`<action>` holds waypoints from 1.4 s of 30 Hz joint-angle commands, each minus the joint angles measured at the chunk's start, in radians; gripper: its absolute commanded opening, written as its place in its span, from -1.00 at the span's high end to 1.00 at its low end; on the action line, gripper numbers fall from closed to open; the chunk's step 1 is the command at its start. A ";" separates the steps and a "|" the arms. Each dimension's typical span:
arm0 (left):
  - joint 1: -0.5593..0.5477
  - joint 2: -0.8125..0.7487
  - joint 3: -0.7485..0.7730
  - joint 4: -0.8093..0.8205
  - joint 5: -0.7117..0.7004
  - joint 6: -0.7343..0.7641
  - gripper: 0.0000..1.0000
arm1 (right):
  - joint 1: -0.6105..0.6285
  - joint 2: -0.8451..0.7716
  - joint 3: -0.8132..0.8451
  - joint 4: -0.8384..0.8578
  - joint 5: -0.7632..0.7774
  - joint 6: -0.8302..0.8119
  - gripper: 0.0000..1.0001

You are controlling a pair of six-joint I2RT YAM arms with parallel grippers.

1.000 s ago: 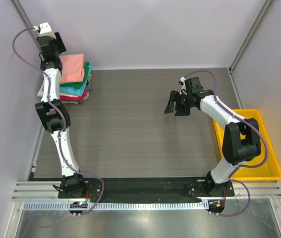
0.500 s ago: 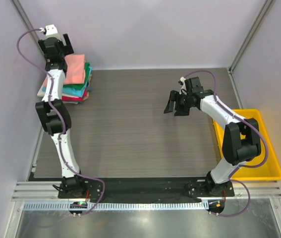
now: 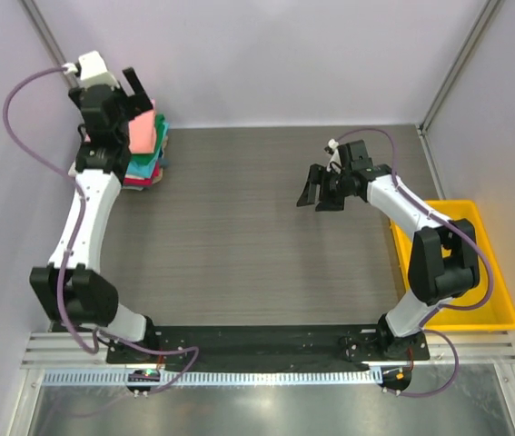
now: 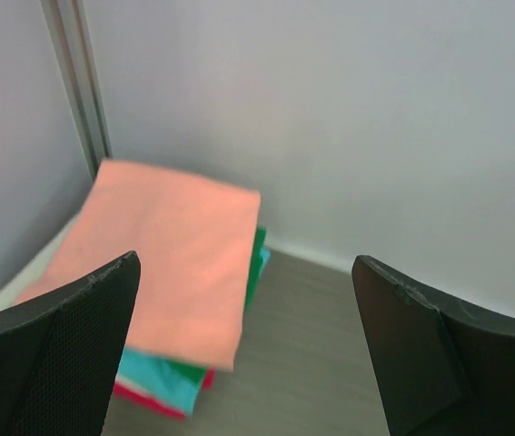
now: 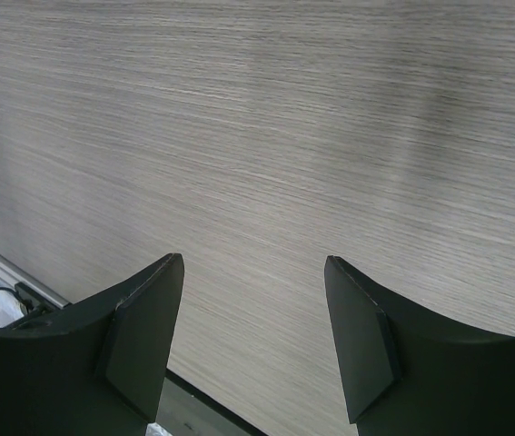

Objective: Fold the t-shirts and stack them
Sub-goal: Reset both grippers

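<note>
At the ten o'clock corner of the overhead view, the stack of folded cloth t-shirts (image 3: 153, 156) sits against the wall, with a salmon-pink folded tee (image 3: 142, 133) on top. The left gripper (image 3: 139, 95), low over that pile a second ago with narrower jaws, has lifted clear and spread wide, holding nothing. The right gripper (image 3: 318, 200) hangs at two o'clock over the grey wood-grain table (image 3: 239, 254), partly open and empty.

In the left wrist view, the salmon tee lies flat at nine o'clock over a green layer (image 4: 255, 263) and a teal layer (image 4: 157, 386), untouched by the fingers (image 4: 66, 354).

In the right wrist view, only bare table shows between the jaws.

The release looks finished, so this shirt seems stacked
</note>
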 commanded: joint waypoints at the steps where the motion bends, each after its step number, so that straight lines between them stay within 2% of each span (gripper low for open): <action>1: -0.050 -0.175 -0.238 -0.026 0.008 -0.007 -1.00 | 0.014 -0.088 0.009 0.041 -0.017 0.013 -0.39; 5: -0.070 -0.409 -0.542 -0.032 -0.017 -0.036 -1.00 | 0.025 -0.148 0.003 0.049 -0.014 0.018 -0.39; 6: -0.069 -0.454 -0.658 -0.029 -0.023 -0.048 -0.99 | 0.030 -0.177 -0.005 0.055 -0.009 0.019 -0.40; 7: -0.069 -0.541 -0.716 -0.024 -0.027 -0.058 -1.00 | 0.031 -0.197 -0.014 0.070 -0.009 0.023 -0.40; 10: -0.070 -0.661 -0.917 0.008 -0.035 -0.035 -1.00 | 0.037 -0.252 -0.052 0.108 -0.017 0.035 -0.43; 12: -0.070 -0.695 -1.056 0.078 -0.029 -0.012 -1.00 | 0.040 -0.272 -0.071 0.122 -0.026 0.046 -0.43; 14: -0.070 -0.716 -1.130 0.136 0.000 0.025 -1.00 | 0.045 -0.280 -0.075 0.130 -0.029 0.050 -0.43; 17: -0.070 -0.718 -1.250 0.268 -0.033 0.049 -0.99 | 0.048 -0.300 -0.075 0.132 -0.031 0.052 -0.44; 18: -0.069 -0.714 -1.283 0.300 -0.085 0.062 -1.00 | 0.048 -0.308 -0.080 0.132 -0.029 0.056 -0.44; 21: -0.067 -0.648 -1.310 0.479 -0.119 0.051 -1.00 | 0.048 -0.337 -0.098 0.136 -0.011 0.059 -0.44; 23: -0.064 -0.588 -1.351 0.586 -0.071 0.039 -1.00 | 0.048 -0.355 -0.114 0.151 0.005 0.073 -0.45; 25: -0.048 -0.470 -1.374 0.710 -0.044 -0.037 -0.99 | 0.048 -0.368 -0.141 0.174 0.008 0.090 -0.44; 27: -0.038 -0.352 -1.386 0.844 -0.021 -0.049 -0.99 | 0.048 -0.386 -0.164 0.184 0.011 0.095 -0.44; 28: -0.037 -0.321 -1.383 0.862 -0.018 -0.039 -1.00 | 0.048 -0.392 -0.169 0.182 0.015 0.095 -0.45; 30: -0.034 -0.304 -1.319 0.789 -0.003 0.002 -0.99 | 0.048 -0.414 -0.184 0.184 0.028 0.093 -0.45; 32: -0.032 -0.272 -1.343 0.876 0.012 0.072 -0.99 | 0.048 -0.429 -0.195 0.182 0.041 0.089 -0.46; 35: -0.002 -0.183 -1.421 1.105 0.031 0.060 -1.00 | 0.048 -0.440 -0.213 0.193 0.052 0.093 -0.46; 36: 0.002 -0.136 -1.467 1.279 0.070 0.072 -0.99 | 0.048 -0.437 -0.218 0.197 0.052 0.098 -0.46; 37: 0.002 -0.080 -1.475 1.374 0.097 0.086 -0.99 | 0.046 -0.432 -0.219 0.205 0.048 0.104 -0.46; 38: 0.002 -0.086 -1.469 1.367 0.127 0.099 -1.00 | 0.048 -0.432 -0.221 0.210 0.046 0.105 -0.45; 39: 0.002 -0.124 -1.401 1.125 0.144 0.097 -1.00 | 0.046 -0.429 -0.226 0.213 0.048 0.110 -0.46; 40: 0.002 -0.138 -1.371 1.059 0.144 0.102 -1.00 | 0.046 -0.432 -0.230 0.219 0.051 0.111 -0.46; 42: 0.002 -0.097 -1.380 1.142 0.173 0.119 -0.99 | 0.048 -0.432 -0.239 0.227 0.058 0.113 -0.46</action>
